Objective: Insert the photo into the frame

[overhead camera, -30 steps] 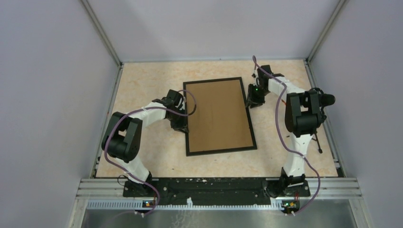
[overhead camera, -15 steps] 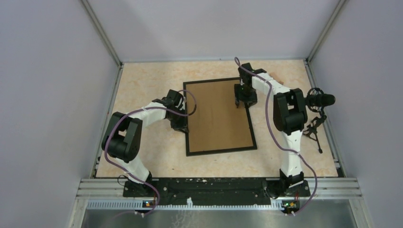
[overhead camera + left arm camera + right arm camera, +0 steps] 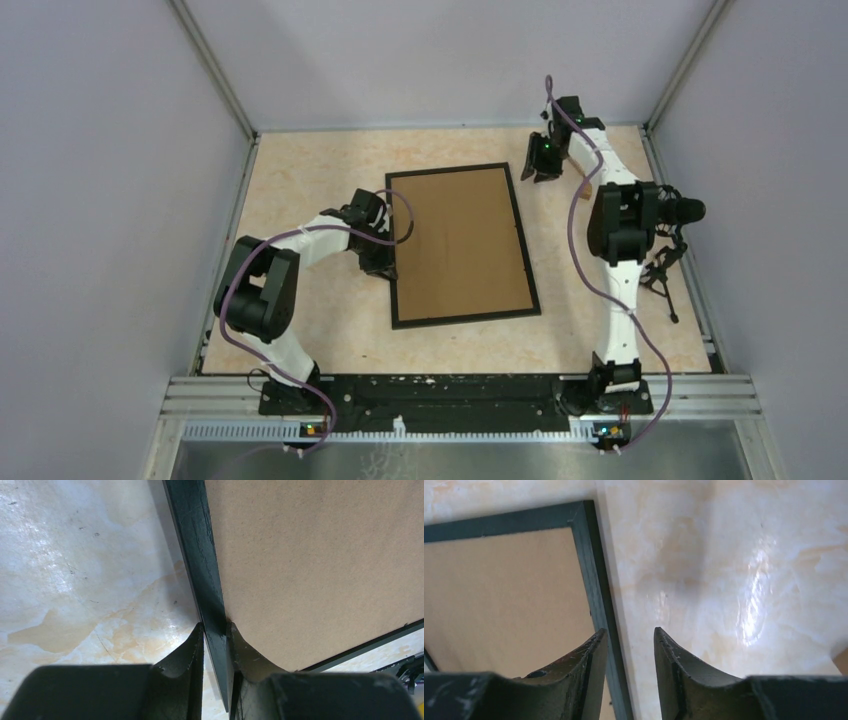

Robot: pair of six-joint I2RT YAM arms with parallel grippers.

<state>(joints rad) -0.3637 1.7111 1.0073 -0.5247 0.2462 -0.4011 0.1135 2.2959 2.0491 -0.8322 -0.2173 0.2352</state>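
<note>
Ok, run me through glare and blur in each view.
Right wrist: a white glare patch on the table, the right fingers soft. Left wrist: weaker sheen on the table at upper left, the left fingers dark and blurred, the frame edge sharp. Top external: even light, no glare, all in focus.

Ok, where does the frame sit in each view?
Top external: the frame lies centre, back up.
Left wrist: its black edge runs down the middle, pinched by the left tool.
Right wrist: its corner, upper left, beyond the right tool.
Shared landmark: the brown back.
</note>
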